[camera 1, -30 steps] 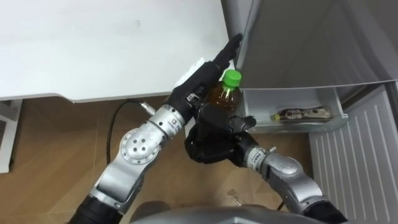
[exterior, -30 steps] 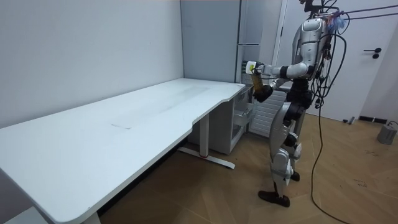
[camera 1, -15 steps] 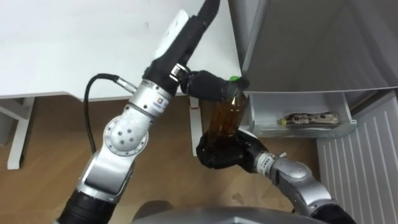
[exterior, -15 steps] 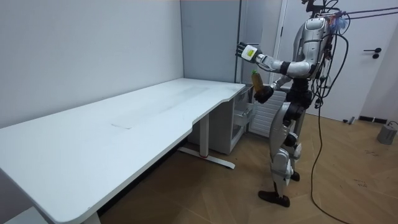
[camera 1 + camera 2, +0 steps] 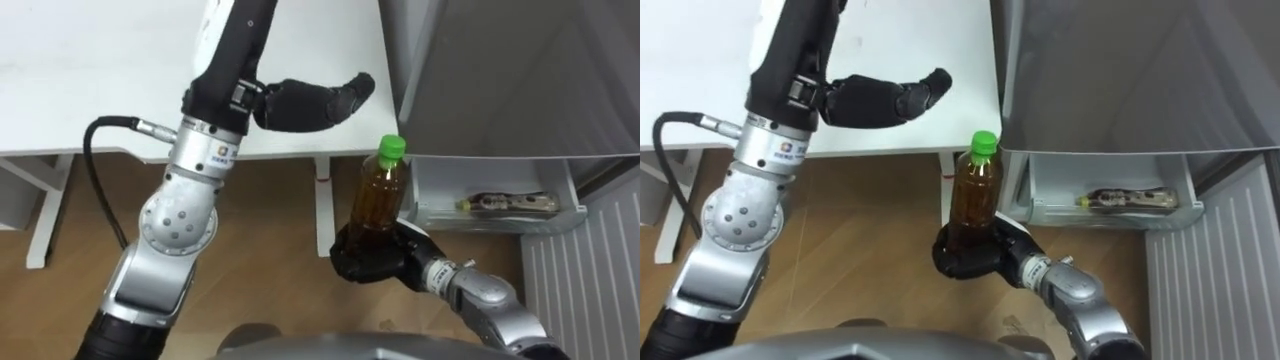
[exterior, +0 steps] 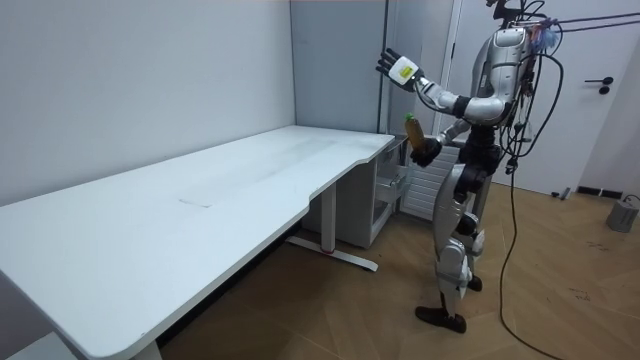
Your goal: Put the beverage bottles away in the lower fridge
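A brown drink bottle (image 5: 377,198) with a green cap stands upright in my right hand (image 5: 368,262), whose fingers are curled round its base. It hangs in front of the grey fridge (image 5: 500,70), left of the open lower drawer (image 5: 495,205). In that drawer another bottle (image 5: 507,203) lies on its side. My left hand (image 5: 300,102) is raised above and left of the bottle's cap, fingers relaxed and holding nothing. In the room view I stand at the desk's end before the fridge, with the left hand (image 6: 393,66) lifted high and the bottle (image 6: 411,131) at waist height.
The white desk (image 5: 90,70) stretches to my left, its edge close to the fridge's side. The ribbed inner face of the lower fridge door (image 5: 585,280) stands open at the right. Wooden floor lies below.
My left hand has risen up and away from the bottle's cap. The bottle stays in my right hand, now standing free.
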Robot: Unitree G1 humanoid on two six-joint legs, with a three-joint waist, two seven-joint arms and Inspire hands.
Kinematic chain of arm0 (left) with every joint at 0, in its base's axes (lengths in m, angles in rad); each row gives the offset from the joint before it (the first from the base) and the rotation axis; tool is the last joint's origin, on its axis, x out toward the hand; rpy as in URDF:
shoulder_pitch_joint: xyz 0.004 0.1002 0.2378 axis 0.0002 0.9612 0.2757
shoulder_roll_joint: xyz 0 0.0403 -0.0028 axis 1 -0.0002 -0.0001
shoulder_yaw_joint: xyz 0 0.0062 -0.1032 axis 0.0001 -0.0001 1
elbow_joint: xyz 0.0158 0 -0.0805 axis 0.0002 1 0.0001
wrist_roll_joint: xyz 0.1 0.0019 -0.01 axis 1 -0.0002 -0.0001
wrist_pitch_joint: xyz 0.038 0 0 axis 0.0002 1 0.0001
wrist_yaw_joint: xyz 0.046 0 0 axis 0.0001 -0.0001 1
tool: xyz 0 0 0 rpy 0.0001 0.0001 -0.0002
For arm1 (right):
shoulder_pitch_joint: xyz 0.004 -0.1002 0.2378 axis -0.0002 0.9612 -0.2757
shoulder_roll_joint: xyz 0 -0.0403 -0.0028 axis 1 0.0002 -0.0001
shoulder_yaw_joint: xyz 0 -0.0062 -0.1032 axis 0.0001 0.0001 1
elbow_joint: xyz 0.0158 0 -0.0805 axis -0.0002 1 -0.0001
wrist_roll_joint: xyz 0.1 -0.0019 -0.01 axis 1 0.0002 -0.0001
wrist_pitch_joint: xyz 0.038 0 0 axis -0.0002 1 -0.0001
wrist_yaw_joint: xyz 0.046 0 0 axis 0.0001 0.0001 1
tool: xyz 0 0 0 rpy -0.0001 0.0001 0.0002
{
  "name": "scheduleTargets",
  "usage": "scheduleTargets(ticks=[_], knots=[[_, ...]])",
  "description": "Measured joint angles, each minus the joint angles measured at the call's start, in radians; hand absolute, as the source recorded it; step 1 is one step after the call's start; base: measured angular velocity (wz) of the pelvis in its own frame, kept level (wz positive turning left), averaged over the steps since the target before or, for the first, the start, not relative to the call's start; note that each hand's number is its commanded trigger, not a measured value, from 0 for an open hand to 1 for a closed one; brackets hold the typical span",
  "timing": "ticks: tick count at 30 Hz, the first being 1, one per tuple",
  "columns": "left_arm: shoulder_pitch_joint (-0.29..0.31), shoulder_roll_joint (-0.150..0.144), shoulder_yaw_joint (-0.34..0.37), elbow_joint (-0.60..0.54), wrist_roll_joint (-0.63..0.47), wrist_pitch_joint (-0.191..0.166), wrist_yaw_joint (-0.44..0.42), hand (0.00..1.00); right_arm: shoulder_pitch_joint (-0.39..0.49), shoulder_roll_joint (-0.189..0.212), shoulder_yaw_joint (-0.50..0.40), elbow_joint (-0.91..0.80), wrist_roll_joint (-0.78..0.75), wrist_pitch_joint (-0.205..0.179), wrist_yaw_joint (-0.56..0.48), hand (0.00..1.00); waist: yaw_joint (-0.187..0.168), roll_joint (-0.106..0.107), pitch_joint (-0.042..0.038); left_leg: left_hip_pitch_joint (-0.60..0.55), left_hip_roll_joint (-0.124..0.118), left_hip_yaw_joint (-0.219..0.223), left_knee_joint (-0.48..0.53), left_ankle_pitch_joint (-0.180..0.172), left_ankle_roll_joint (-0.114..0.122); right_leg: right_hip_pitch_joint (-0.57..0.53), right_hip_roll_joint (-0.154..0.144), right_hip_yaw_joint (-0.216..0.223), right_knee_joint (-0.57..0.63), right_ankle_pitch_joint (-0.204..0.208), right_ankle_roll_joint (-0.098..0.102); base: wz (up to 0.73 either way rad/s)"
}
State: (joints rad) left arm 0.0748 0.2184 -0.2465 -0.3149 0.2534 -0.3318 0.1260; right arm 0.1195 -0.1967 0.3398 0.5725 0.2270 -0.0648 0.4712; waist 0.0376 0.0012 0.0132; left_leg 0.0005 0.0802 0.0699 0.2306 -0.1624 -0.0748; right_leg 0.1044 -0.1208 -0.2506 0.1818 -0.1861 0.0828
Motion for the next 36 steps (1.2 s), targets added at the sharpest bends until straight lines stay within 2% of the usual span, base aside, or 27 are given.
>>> scheduleTargets(ticks=[4, 7, 10, 16, 18, 20, 23, 29, 33, 35, 36], knots=[[0.0, 0.018, 0.052, 0.017, 0.002, -0.024, 0.064, 0.0, 0.0, -0.003, -0.021, -0.001, 0.0, -0.001, -0.002, 1.0, 0.004, -0.004, -0.0019, 0.004, 0.0, 0.002, 0.0, 0.0, 0.0, 0.001, 0.0, 0.003, 0.003, 0.0, 0.0, -0.01], [0.002, 0.018, 0.102, 0.034, 0.001, -0.026, 0.112, 0.0, 0.012, -0.004, -0.046, -0.003, 0.0, -0.001, -0.003, 1.0, 0.021, -0.004, -0.0021, 0.006, 0.0, 0.005, 0.0, 0.0, 0.0, 0.001, 0.0, 0.005, 0.003, 0.0, 0.0, -0.03], [0.031, 0.017, 0.141, 0.062, -0.015, -0.027, 0.154, 0.0, 0.024, -0.007, -0.061, -0.003, 0.0, -0.001, -0.012, 1.0, 0.031, -0.002, -0.0019, 0.016, 0.0, 0.002, -0.002, 0.0, 0.0, 0.015, 0.0, 0.001, -0.002, 0.0, 0.0, 0.0], [0.054, 0.018, 0.23, 0.102, -0.147, -0.026, 0.21, 0.0, 0.045, -0.026, -0.089, -0.006, -0.004, -0.001, -0.029, 1.0, 0.071, 0.012, -0.0049, 0.027, -0.001, -0.001, -0.009, 0.0, 0.0, 0.029, 0.001, -0.002, -0.014, 0.001, -0.001, 0.0], [0.061, 0.017, 0.26, 0.121, -0.19, -0.026, 0.24, 0.0, 0.058, -0.034, -0.09, -0.02, -0.004, -0.001, -0.041, 1.0, 0.083, 0.017, -0.0026, 0.027, -0.002, -0.002, -0.009, 0.0, 0.0, 0.03, 0.001, -0.002, -0.015, 0.001, -0.001, 0.0], [0.086, 0.019, 0.287, 0.18, -0.282, -0.027, 0.285, 0.0, 0.059, -0.04, -0.092, -0.023, -0.004, -0.001, -0.054, 1.0, 0.084, 0.029, -0.0019, 0.028, -0.004, -0.006, -0.009, 0.0, 0.0, 0.035, 0.0, -0.006, -0.015, 0.001, -0.001, 0.05], [0.115, 0.019, 0.292, 0.286, -0.363, -0.026, 0.327, 0.0, 0.062, -0.044, -0.094, -0.023, -0.004, 0.0, -0.072, 1.0, 0.097, 0.041, -0.0083, 0.03, -0.004, -0.008, -0.01, 0.0, 0.0, 0.035, 0.0, -0.005, -0.015, 0.0, 0.0, 0.01], [0.142, 0.019, 0.306, 0.444, -0.54, -0.024, 0.372, 0.0, 0.071, -0.045, -0.097, -0.03, -0.002, 0.003, -0.105, 1.0, 0.113, 0.041, -0.0082, 0.032, -0.005, -0.01, -0.014, 0.0, 0.0, 0.037, -0.001, -0.007, -0.016, -0.001, 0.001, 0.0], [0.186, 0.018, 0.317, 0.584, -0.764, -0.018, 0.385, 0.0, 0.08, -0.039, -0.095, -0.031, -0.001, 0.011, -0.132, 1.0, 0.117, 0.036, -0.009, 0.041, -0.005, -0.002, -0.028, 0.001, -0.001, 0.035, -0.001, 0.001, -0.017, -0.001, 0.001, -0.07], [0.19, 0.016, 0.315, 0.697, -0.925, -0.004, 0.389, 0.0, 0.08, -0.038, -0.087, -0.031, -0.001, 0.048, -0.14, 1.0, 0.121, 0.033, -0.0084, 0.048, -0.005, 0.0, -0.032, 0.001, -0.001, 0.039, -0.001, 0.004, -0.016, -0.002, 0.001, -0.05], [0.193, 0.014, 0.313, 0.716, -0.962, 0.003, 0.392, 0.0, 0.08, -0.036, -0.087, -0.031, -0.001, 0.056, -0.143, 1.0, 0.121, 0.031, -0.0071, 0.048, -0.005, 0.0, -0.032, 0.001, -0.001, 0.039, -0.001, 0.004, -0.016, -0.002, 0.001, 0.0]])
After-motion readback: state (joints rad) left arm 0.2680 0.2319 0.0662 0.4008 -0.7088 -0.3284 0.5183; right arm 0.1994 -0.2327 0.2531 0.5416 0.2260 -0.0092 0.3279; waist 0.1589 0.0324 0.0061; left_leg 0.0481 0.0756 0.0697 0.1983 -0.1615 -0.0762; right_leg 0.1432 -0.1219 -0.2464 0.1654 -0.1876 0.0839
